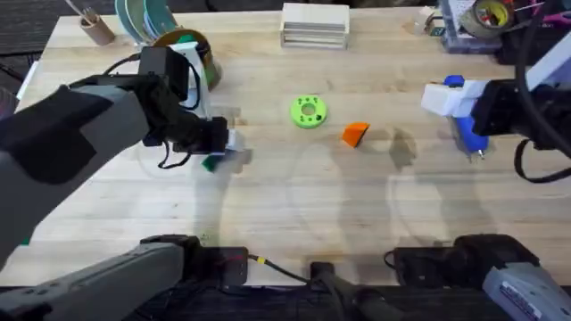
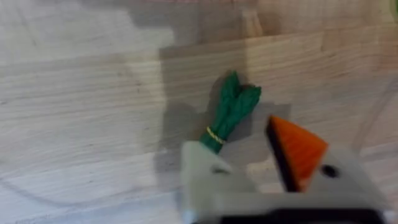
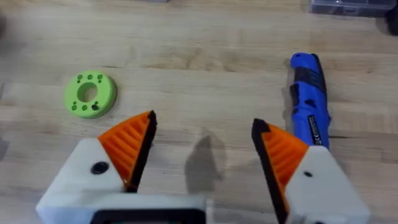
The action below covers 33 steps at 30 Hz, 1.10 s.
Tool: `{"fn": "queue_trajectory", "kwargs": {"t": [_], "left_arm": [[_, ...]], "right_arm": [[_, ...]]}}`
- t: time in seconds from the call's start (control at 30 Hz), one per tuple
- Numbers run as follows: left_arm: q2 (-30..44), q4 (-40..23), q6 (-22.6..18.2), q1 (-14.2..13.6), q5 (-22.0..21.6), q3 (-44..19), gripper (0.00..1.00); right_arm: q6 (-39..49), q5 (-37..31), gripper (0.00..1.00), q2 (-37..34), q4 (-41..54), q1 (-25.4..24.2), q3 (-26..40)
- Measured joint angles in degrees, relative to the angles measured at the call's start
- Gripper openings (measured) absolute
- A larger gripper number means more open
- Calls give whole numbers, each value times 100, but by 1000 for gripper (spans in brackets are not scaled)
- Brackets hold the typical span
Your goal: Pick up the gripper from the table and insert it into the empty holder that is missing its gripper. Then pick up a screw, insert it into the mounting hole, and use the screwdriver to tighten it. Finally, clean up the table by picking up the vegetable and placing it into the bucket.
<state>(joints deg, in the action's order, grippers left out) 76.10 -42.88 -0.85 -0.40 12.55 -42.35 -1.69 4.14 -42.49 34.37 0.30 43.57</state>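
left gripper (image 2: 239, 146) hangs open over the vegetable (image 2: 231, 107), left of centre in the overhead frame, holding nothing; it has one orange pad, and the other side is the empty holder (image 2: 205, 177), bare white; so this looks like the clean-up grab, yet the loose orange gripper tip (image 1: 355, 134) lies on the counter (image 1: 294, 205) right of centre, unfitted; next move, i'd say: move away, leaving the leafy stalk lying on the counter; right gripper (image 3: 202, 140) gapes wide and empty, the screwdriver (image 3: 308, 99) just beside it; the count: one vegetable, one loose tip, one screwdriver, one bucket, one green ring (image 1: 309, 111), three fitted pads; screws, can't tell
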Motion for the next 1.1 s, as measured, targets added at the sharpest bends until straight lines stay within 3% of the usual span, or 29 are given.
{"fn": "queue_trajectory", "kwargs": {"t": [0.07,0.1,0.27,0.4,0.43,0.6,0.63,0.73,0.77,0.8,0.93,0.97,1.1], "left_arm": [[-19,6,-13,0,5,0,92],[-42,6,-42,0,4,0,25],[-397,18,-44,0,12,0,11],[-1094,-41,-43,-89,10,-60,12],[-1325,-36,-67,-155,9,-119,54],[-2503,189,-66,-485,14,-540,817],[-2719,250,-48,-529,18,-585,913],[-3370,405,-52,-625,32,-625,952],[-3562,430,-45,-637,35,-625,938],[-3730,458,-39,-643,34,-625,857],[-4210,603,-45,-643,36,-625,223],[-4279,667,-68,-644,34,-625,124],[-4483,1030,-15,-643,34,-625,733]], "right_arm": [[0,0,991,1,0,0,0],[0,0,992,1,0,0,0],[0,0,991,1,16,0,0],[0,0,992,1,44,0,0],[0,0,992,0,44,0,0],[-2,0,992,1,44,0,0],[-2,0,992,1,45,0,0],[-2,1,992,1,44,0,0],[-2,0,992,1,44,0,0],[-2,0,992,1,46,0,0],[-2,0,991,1,44,0,0],[-2,0,991,1,46,0,0],[0,0,991,1,46,0,0]]}}
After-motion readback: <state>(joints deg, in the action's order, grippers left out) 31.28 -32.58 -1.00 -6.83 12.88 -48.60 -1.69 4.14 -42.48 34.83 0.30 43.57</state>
